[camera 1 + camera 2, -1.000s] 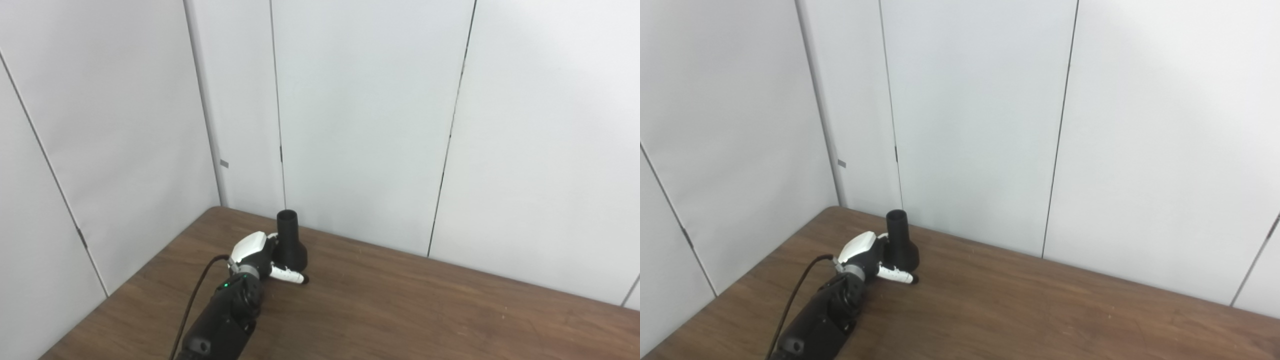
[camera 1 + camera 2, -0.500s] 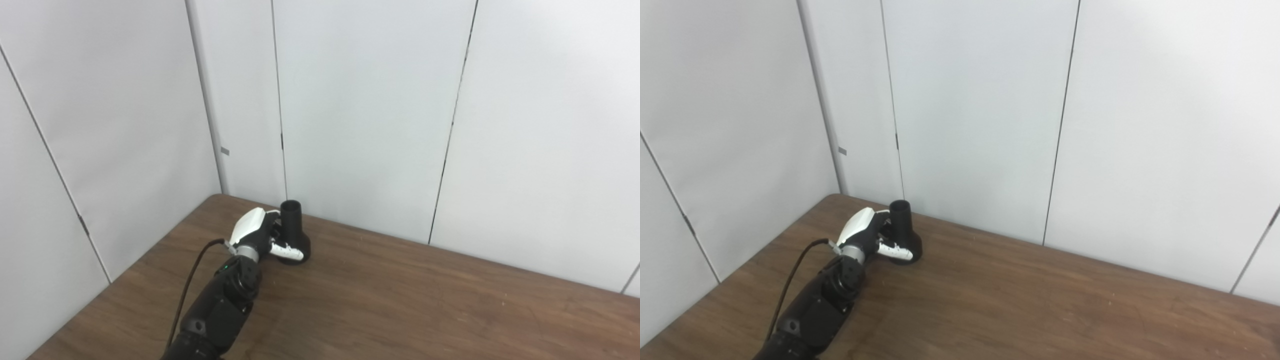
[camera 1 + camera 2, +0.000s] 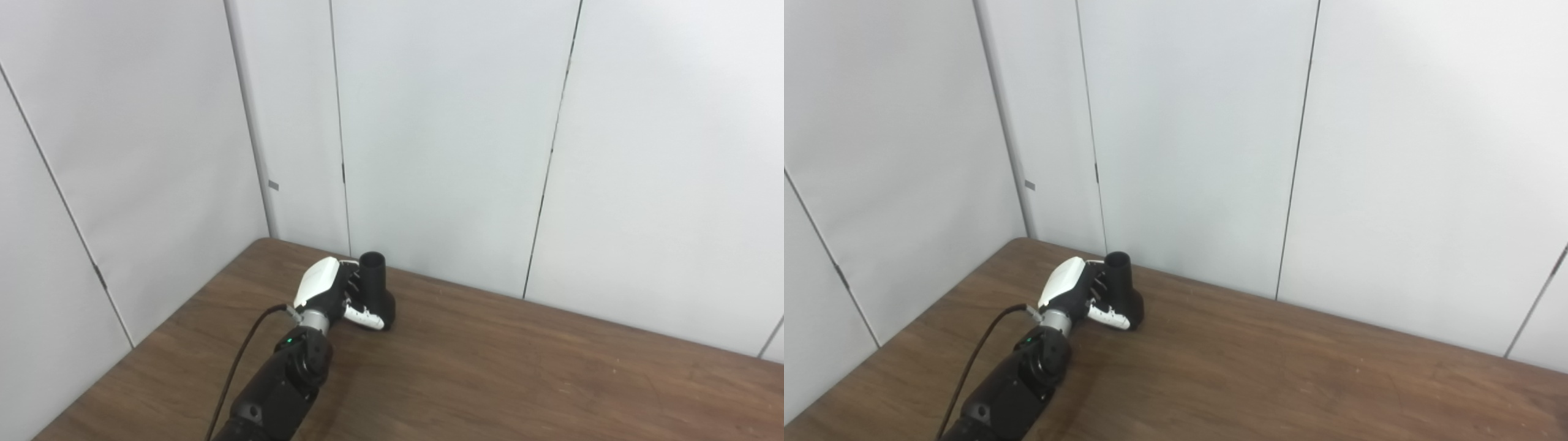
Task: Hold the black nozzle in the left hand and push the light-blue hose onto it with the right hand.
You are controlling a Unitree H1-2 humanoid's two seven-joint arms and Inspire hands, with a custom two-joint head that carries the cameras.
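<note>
Toward the far left corner of the brown counter (image 3: 490,373), one black nozzle (image 3: 375,293) stands with its long axis close to upright, tipped a little to the left; its narrow round mouth faces up and its wide flared base sits low, at or just above the wood. One left hand (image 3: 327,293) comes in from the near left on a black arm, its fingers (image 3: 362,317) wrapped around the nozzle's left side and base, gripping it. White wall panels (image 3: 441,135) rise just behind. Neither the hose nor the right hand shows in either view.
</note>
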